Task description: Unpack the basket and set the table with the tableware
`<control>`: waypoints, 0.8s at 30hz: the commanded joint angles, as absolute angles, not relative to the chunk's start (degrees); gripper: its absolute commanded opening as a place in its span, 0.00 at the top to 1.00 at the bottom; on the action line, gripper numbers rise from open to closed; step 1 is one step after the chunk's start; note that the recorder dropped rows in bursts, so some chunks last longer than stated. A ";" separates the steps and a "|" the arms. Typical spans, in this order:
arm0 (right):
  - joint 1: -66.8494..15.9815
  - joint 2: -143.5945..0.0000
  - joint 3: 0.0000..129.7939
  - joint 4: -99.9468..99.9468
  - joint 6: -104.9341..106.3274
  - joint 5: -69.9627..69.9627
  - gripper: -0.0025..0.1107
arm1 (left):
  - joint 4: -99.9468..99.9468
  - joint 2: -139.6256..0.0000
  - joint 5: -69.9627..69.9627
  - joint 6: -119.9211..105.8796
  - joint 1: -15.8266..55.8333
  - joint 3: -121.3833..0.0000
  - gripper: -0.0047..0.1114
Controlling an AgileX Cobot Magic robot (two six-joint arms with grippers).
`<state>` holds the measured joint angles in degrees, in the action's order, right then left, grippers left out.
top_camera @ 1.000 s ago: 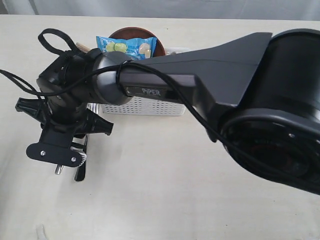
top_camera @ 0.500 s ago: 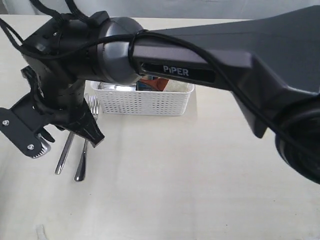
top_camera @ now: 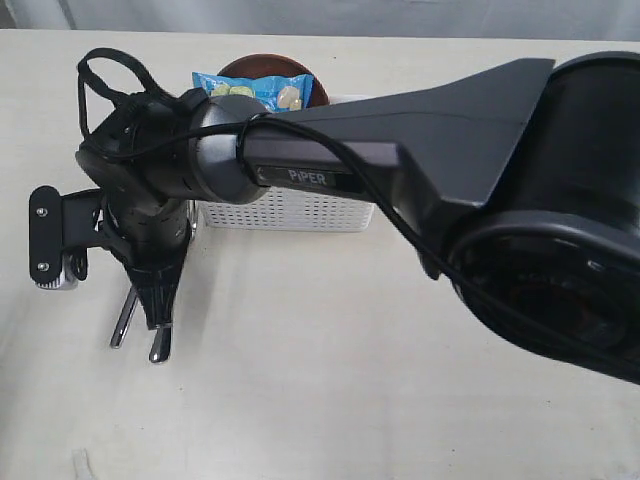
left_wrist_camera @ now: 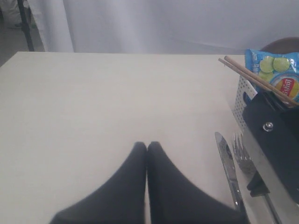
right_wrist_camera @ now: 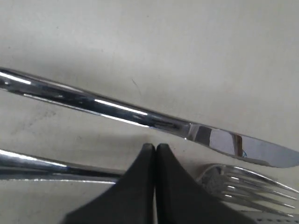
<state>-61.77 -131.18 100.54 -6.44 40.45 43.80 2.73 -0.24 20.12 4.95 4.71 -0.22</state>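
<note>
Knife (top_camera: 124, 318) and fork (top_camera: 161, 342) lie flat on the worktop (top_camera: 350, 390), side by side and roughly parallel, close but not touching in the right wrist view. Blade and tines point toward the basket (top_camera: 290, 212), handles away from it. In the exterior view both sit just beside the basket's left end.

The basket holds the rest: chopsticks (left_wrist_camera: 256, 80) slant up over the rim at that same end. A brown plate (top_camera: 262, 64) is at the far side, with a blue chip bag (top_camera: 254, 90) in front of it (bag is not tableware, leave it). The arm hides the other contents.

The right claw (right_wrist_camera: 155, 148) hangs right over the cutlery, above the fork's neck. Its tips are pressed together with no gap and nothing between them, so I read it as empty. The left claw (left_wrist_camera: 147, 146) is also closed and empty, over bare worktop, with the cutlery and basket well off to one side.

Judgement: the next pick comes out of the basket, and the right claw is the nearer one. The basket lies just beside it, toward the right and back of the exterior view. The chopsticks' long axis runs slantwise over the rim, so the jaws would need to open and turn across it.
</note>
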 commanded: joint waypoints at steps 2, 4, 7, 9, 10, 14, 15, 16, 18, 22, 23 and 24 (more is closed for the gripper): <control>-61.43 -131.01 100.54 -6.81 40.22 41.85 0.98 | 3.18 0.00 19.63 4.73 4.54 0.00 0.96; -61.43 -131.01 100.54 -6.81 40.22 41.09 0.98 | 3.18 0.00 19.63 4.73 4.54 0.00 0.96; -61.43 -131.01 100.54 -7.24 40.22 41.00 0.98 | 3.18 0.00 19.63 4.73 4.54 0.00 0.96; -61.43 -131.01 100.54 -7.24 40.22 41.00 0.98 | 3.18 0.00 19.63 4.73 4.54 0.00 0.96; -61.43 -131.01 100.54 -7.24 40.22 41.00 0.98 | 3.18 0.00 19.63 4.73 4.54 0.00 0.96; -61.43 -131.54 100.54 -7.21 40.07 41.00 0.98 | 3.18 0.00 19.63 4.73 4.54 0.00 0.96; -61.43 -132.25 100.54 -7.21 39.78 41.00 0.98 | 3.18 0.00 19.63 4.73 4.54 0.00 0.96; -61.43 -132.51 100.54 -7.21 39.78 41.00 0.98 | 3.18 0.00 19.63 4.73 4.54 0.00 0.96; -61.43 -132.57 100.54 -7.55 38.97 39.40 0.98 | 3.18 0.00 19.63 4.73 4.54 0.00 0.96; -61.43 -132.36 100.54 -8.25 37.73 38.96 0.98 | 3.18 0.00 19.63 4.73 4.54 0.00 0.96; -61.43 -132.74 100.54 -9.68 37.18 39.38 0.98 | 3.18 0.00 19.63 4.73 4.54 0.00 0.96; -61.43 -133.13 100.54 -10.60 36.13 39.46 0.98 | 3.18 0.00 19.63 4.73 4.54 0.00 0.96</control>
